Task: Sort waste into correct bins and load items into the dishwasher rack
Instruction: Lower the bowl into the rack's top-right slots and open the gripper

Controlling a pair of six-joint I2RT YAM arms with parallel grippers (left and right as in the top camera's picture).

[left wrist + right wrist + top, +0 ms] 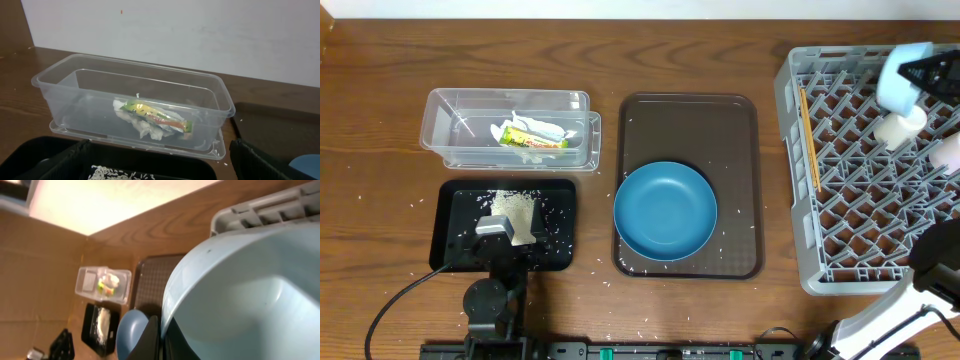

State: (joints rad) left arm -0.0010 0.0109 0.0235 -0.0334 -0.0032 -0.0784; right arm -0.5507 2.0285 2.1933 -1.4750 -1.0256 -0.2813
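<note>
My right gripper (932, 72) is above the far corner of the grey dishwasher rack (800, 180), shut on the rim of the small light-blue bowl (898, 78). That bowl (240, 290) fills the right wrist view, its rim pinched in the gripper (161, 337). A white cup (900, 126), a pink cup (950, 150) and the chopsticks (810, 140) lie in the rack. The large dark-blue bowl (665, 210) sits on the brown tray. My left gripper (508, 222) hangs open over the black tray (455, 250), above the rice (120, 174). The tissue and wrapper (155, 117) lie in the clear container (55, 80).
The brown serving tray (735, 130) lies between the bins and the rack. Stray rice grains are scattered on the table around the black tray and along the front edge. A black cable (395, 300) runs at the front left.
</note>
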